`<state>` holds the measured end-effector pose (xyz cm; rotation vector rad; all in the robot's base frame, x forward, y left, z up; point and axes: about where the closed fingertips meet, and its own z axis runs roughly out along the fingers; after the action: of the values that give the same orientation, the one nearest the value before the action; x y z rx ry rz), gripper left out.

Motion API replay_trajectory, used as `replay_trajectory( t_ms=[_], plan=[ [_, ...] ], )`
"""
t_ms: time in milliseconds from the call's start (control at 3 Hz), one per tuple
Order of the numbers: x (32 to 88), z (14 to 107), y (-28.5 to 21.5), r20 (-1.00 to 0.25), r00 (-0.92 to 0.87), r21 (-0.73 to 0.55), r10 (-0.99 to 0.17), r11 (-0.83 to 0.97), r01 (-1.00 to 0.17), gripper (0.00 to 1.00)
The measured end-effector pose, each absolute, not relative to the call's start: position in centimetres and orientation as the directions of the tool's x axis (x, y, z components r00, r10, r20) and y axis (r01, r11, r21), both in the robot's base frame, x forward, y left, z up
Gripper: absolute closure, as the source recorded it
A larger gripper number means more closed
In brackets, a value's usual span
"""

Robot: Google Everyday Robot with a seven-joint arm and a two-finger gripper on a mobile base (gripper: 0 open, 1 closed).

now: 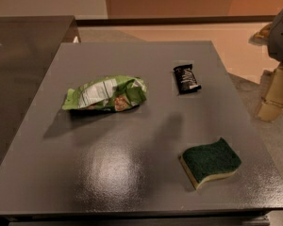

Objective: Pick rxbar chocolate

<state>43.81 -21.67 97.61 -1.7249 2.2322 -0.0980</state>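
Camera view puts my gripper at the right edge, off the grey table and holding nothing that I can see; it is fully open. The rxbar chocolate lies flat on the table's far right part, the green snack bag to its left and the sponge nearer the front.
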Motion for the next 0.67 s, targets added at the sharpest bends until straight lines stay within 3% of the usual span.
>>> replay_trajectory(
  t_ms=[667],
  plan=[
    [44.69, 97.4, -21.43, -0.212, -0.235, -0.244, -0.949, 0.284, -0.927, 0.0]
  ],
)
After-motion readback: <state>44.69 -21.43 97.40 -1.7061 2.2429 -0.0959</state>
